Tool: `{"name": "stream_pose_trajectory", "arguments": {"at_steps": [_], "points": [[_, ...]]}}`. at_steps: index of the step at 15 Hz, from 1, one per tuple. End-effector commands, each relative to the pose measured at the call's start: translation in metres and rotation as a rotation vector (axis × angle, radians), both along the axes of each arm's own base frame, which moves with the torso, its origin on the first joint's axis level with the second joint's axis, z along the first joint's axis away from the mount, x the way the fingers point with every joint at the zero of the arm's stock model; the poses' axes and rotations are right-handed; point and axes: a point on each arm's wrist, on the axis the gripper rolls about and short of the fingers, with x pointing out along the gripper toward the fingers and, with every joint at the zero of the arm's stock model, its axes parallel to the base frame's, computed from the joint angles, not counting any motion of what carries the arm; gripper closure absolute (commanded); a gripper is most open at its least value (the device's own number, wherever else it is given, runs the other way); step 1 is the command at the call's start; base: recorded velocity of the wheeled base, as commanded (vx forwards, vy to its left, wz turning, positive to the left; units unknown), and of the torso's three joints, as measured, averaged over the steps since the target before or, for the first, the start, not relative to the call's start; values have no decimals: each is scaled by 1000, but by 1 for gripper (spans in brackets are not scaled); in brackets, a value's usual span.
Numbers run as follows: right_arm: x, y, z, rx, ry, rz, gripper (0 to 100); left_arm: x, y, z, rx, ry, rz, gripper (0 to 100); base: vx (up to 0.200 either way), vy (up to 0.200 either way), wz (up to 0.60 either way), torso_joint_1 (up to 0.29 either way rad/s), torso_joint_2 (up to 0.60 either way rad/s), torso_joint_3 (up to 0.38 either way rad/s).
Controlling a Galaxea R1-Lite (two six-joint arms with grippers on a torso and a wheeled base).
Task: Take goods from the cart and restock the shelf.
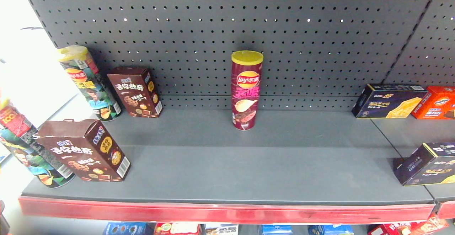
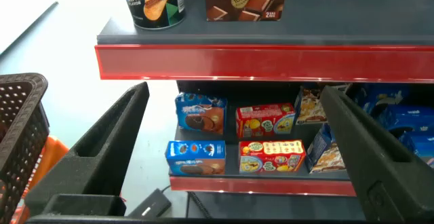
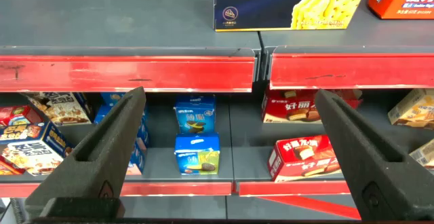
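1. Evidently the left gripper (image 2: 234, 95) and the right gripper (image 3: 230, 96) both stand with jaws apart, holding nothing.
2. Judged step: fetch stock. The brown cart basket (image 2: 20, 115) lies near the left gripper. Grasp one item squarely at mid-body and carry it upright.
3. On the shelf (image 1: 227, 164), a red, yellow-lidded chip can (image 1: 246, 90) stands upright at centre frame, near the back panel.
4. Bare shelf lies either side of it, so set new stock there, clear of the can.

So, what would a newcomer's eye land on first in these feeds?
The red chip can with its yellow lid, standing upright alone mid-shelf near the pegboard back. Then the bright red edge strip along the shelf front, and the brown cookie box at the front left. The left pincer and right pincer hang open and empty before the lower shelves.
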Motion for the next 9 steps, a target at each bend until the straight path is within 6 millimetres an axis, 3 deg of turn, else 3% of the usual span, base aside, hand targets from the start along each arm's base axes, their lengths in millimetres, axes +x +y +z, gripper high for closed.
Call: {"name": "stream_pose_trajectory", "arguments": {"at_steps": [1,9], "points": [[0,0,0,0,1,1,0,0,0,0,0,1,1,0,0,0,0,0,0,0],[0,0,0,-3,1,2,0,0,0,0,0,1,0,0,0,0,0,0,0,0]]}}
